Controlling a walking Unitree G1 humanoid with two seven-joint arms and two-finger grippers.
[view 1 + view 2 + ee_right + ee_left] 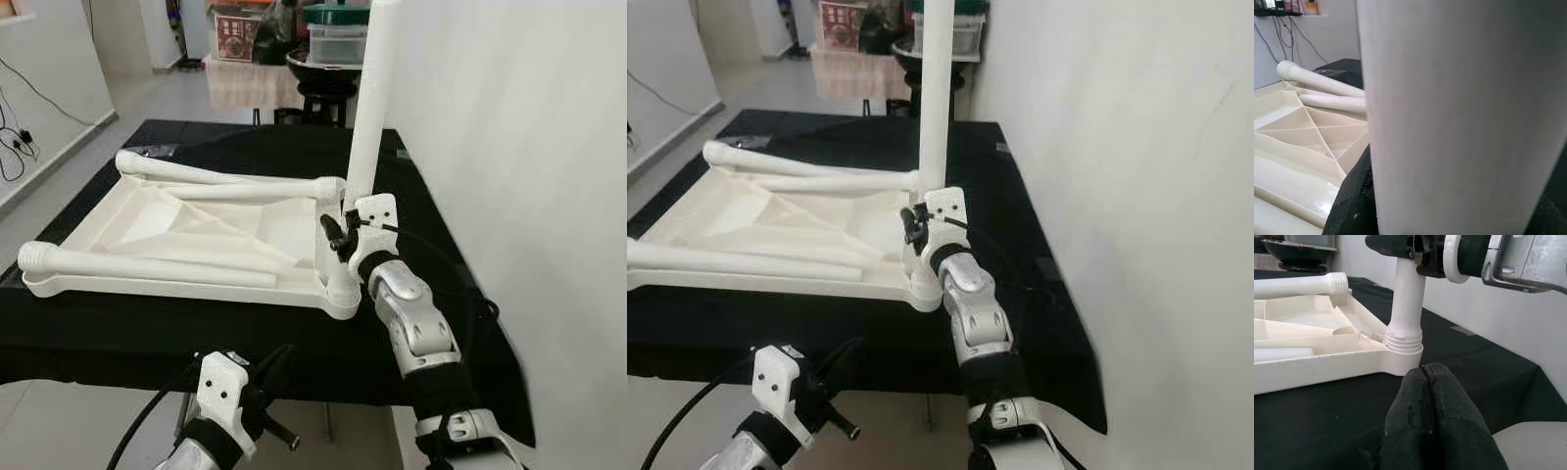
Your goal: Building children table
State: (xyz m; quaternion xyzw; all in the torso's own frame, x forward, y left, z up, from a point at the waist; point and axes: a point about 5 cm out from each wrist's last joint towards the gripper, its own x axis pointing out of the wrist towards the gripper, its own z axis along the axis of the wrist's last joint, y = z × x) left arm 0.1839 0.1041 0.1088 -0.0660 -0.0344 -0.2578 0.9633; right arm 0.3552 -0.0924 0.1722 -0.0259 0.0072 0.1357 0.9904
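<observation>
One leg (374, 98) stands vertical (right gripper (343, 238) clamped).

Upside-down white plastic tabletop (147, 220) looks smooth with a slight sheen, same as the upright white plastic leg (370, 108). Matt black cloth (147, 333) covers the desk. Right arm's brushed silver metal (416, 328).

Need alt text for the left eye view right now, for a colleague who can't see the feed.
The right pincer grips an upright white table leg standing in the near right corner socket of the upturned white tabletop on a black-covered table. Three more legs lie across the tabletop; the left pincer hangs low at the table's near edge.
</observation>
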